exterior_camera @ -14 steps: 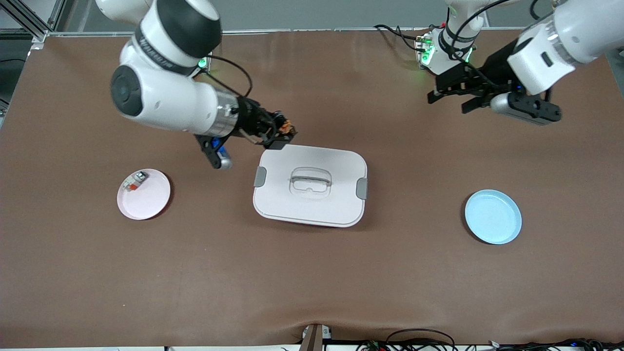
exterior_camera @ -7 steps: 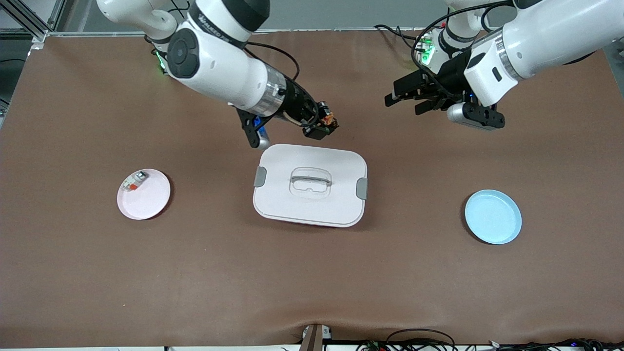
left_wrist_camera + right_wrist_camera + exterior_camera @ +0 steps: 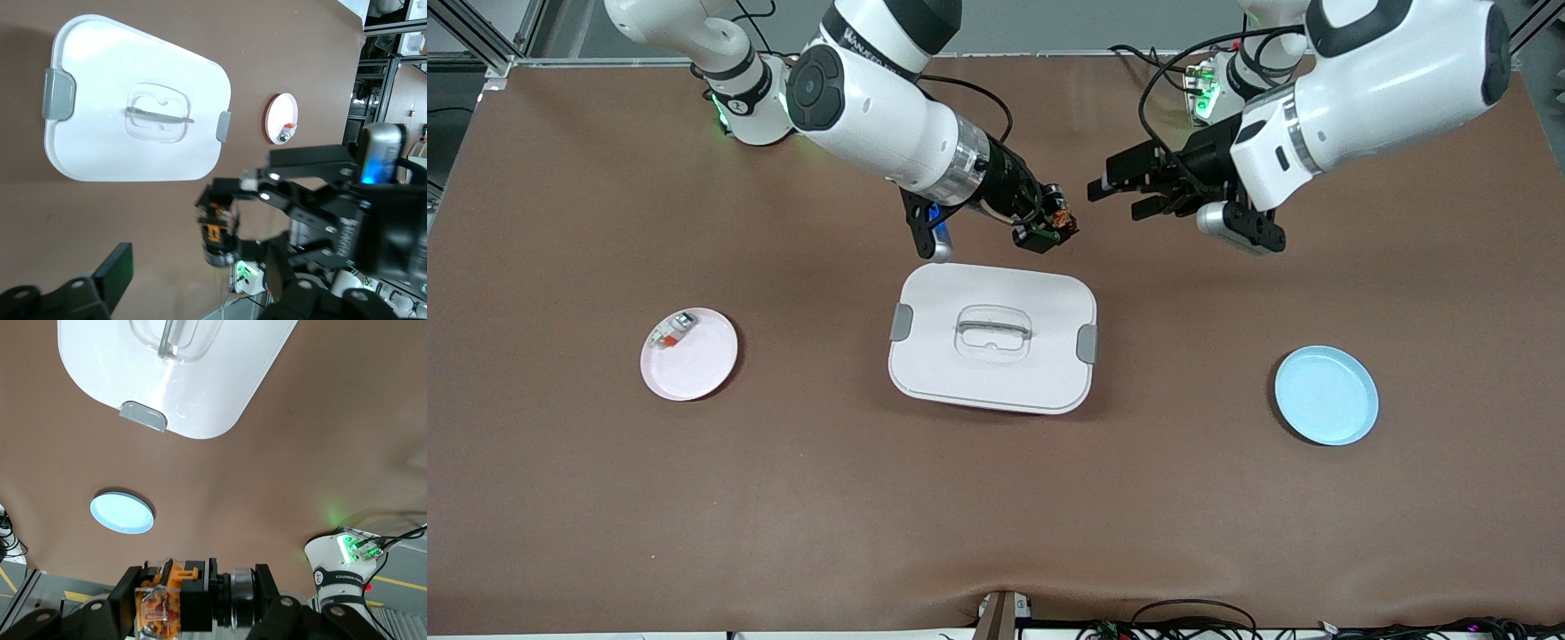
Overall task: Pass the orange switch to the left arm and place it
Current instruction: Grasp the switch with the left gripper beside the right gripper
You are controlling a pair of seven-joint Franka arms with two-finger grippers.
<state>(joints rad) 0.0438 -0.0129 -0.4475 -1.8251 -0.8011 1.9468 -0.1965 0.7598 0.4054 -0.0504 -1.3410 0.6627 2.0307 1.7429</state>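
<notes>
The right claw is clamped shut on the orange switch and holds it in the air over bare bench, just clear of the box at the edge toward the robots' bases. The left claw faces it from close by, fingers spread with nothing between them, though they look slightly less wide than they could be.

The handover carries the main risk. The switch sits in plain view between the right claw's fingertips, so the left fingers may pinch the other claw or only graze the part, and an early release would drop it onto the box lid or the bench.

Compared with half a second earlier, both claws have drawn closer together, and the left arm has swung further over the bench toward the right claw.
</notes>
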